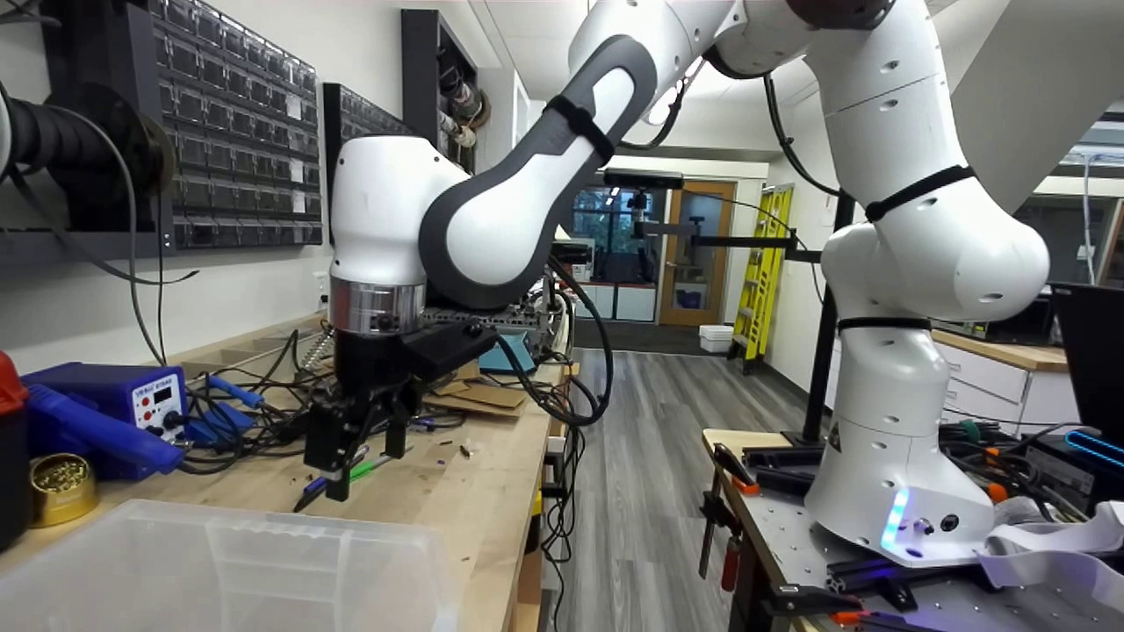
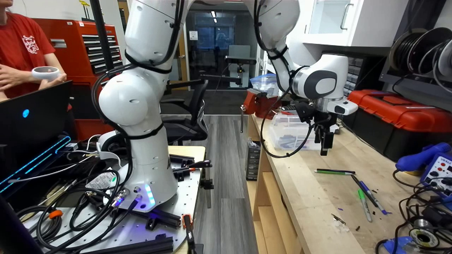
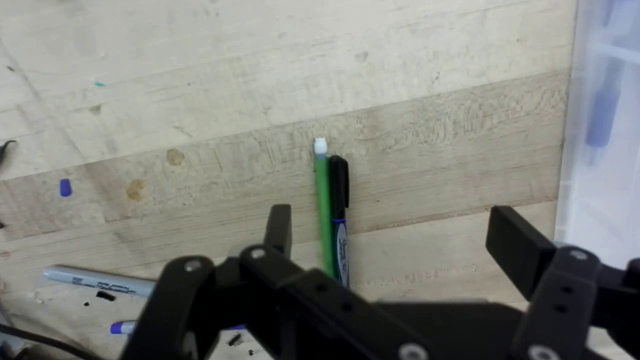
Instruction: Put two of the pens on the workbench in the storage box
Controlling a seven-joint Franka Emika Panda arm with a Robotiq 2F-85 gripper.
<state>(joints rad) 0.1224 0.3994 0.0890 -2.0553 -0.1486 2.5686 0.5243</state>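
Black two-fingered gripper (image 3: 395, 232): fingers spread wide, nothing held, hanging above the pale wooden workbench (image 2: 303, 183). Within the gap, by the wrist view: one slim green pen with white tip (image 3: 323, 200); one black-capped marker with dark barrel (image 3: 340, 200); lying side by side, seemingly touching, lower ends hidden by the gripper, the pair off-centre toward the finger farther from the box. Step in hand, as judged: first pick-up, not yet made. Handling advised: centre the gap over the pair, lower straight, stop with fingertips just off the wood, then close slowly across the barrels, which lie crosswise to the closing line. One grasp may take both; slim barrels may roll or one slip free. Clear plastic storage box (image 3: 577, 210): near the finger on that side, whose clearance from the wall wants watching on descent; one bluish item (image 3: 602, 120) shows through, not identifiable. Farther along the bench: grey marker with green cap (image 2: 364, 205), slim black pen (image 2: 364, 191), purple-tipped pen (image 2: 373, 198). Beyond: red-lidded black toolbox (image 2: 395, 121).
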